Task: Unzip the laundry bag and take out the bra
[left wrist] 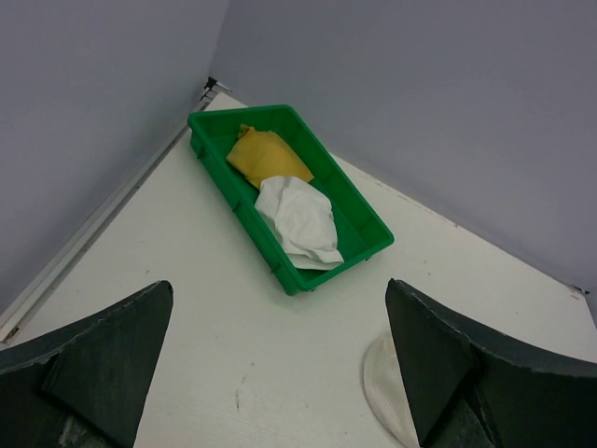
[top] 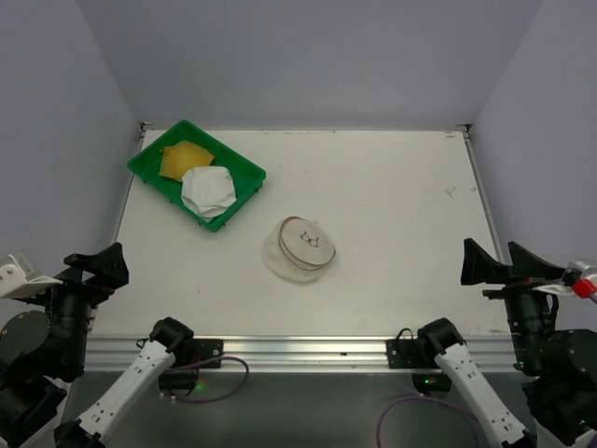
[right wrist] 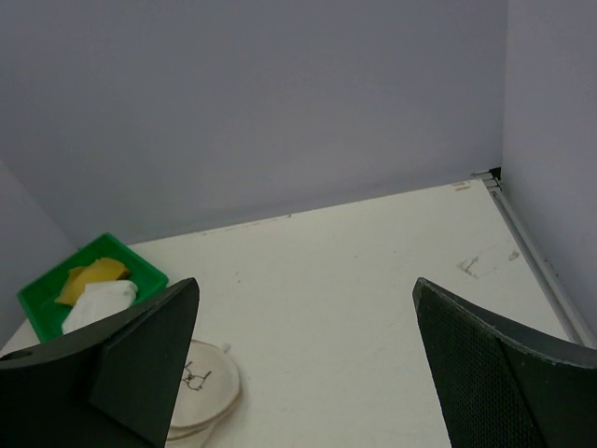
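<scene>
Black left gripper (top: 98,264), lower left, stands spread wide and empty. Green tray (top: 166,197), upper left, holds a yellow cloth and a white cloth (top: 207,191). Mesh bag (top: 300,248) sits near frame centre, lid up, well apart from both grippers. Right gripper (top: 500,266), lower right, is likewise spread and empty.

Inside a robotics laboratory test cell: a white table (top: 392,215) stands boxed in on three sides by plain pale grey walls (top: 308,56), lit evenly from above. A left arm (top: 126,383) and a right arm (top: 471,373), both jointed machines in black and white, are bolted to an aluminium rail (top: 308,347) along the table's near edge, with purple cables (top: 233,360) trailing below it. A green plastic tray (top: 235,161) and a round mesh laundry bag (top: 298,249) lie on the table
</scene>
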Controlling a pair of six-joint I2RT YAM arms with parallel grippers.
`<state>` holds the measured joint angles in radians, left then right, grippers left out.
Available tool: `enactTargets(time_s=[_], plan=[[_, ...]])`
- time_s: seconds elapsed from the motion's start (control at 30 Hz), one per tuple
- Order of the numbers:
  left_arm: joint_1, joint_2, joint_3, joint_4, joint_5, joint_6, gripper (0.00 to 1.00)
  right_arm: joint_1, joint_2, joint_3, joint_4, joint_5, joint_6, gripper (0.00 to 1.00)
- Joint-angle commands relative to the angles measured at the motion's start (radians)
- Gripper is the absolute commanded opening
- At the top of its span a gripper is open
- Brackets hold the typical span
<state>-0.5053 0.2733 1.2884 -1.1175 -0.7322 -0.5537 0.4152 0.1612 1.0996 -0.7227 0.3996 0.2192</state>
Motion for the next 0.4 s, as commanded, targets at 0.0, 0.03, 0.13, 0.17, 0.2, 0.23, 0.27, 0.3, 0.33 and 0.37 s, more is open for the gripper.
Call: enactTargets(time_s=[0.0,0.03,0.13,0.17,0.2,0.23,0.27,0.3,0.33,0.37], plan=[[-0.009,-0.003,0.023,-0.034,-0.038,0.008,1.0,0.002,0.031,-0.006,-0.009,-0.041,-0.023,0.99],[-0.01,-0.002,0.019,-0.036,-0.038,0.006,1.0,0.002,0.034,-0.007,-0.007,-0.05,-0.023,0.99],[-0.015,0.007,0.008,-0.048,-0.047,0.003,1.0,0.002,0.034,-0.01,0.003,-0.065,-0.023,0.99],[-0.016,0.012,0.006,-0.051,-0.046,-0.005,1.0,0.002,0.034,-0.01,0.005,-0.068,-0.023,0.99],[-0.021,0.014,0.005,-0.051,-0.044,-0.006,1.0,0.002,0.034,-0.01,0.006,-0.07,-0.023,0.99],[-0.022,0.018,-0.001,-0.051,-0.042,-0.008,1.0,0.0,0.034,-0.01,0.006,-0.07,-0.024,0.99],[-0.025,0.018,-0.004,-0.051,-0.039,-0.009,1.0,0.0,0.034,-0.012,0.006,-0.071,-0.027,0.99],[-0.03,0.02,-0.009,-0.048,-0.039,-0.012,1.0,0.002,0.034,-0.012,0.006,-0.077,-0.03,0.99],[-0.032,0.021,-0.018,-0.047,-0.041,-0.014,1.0,0.002,0.037,-0.015,0.006,-0.084,-0.029,0.99],[-0.033,0.024,-0.023,-0.044,-0.039,-0.017,1.0,0.002,0.041,-0.018,0.008,-0.096,-0.026,0.99]])
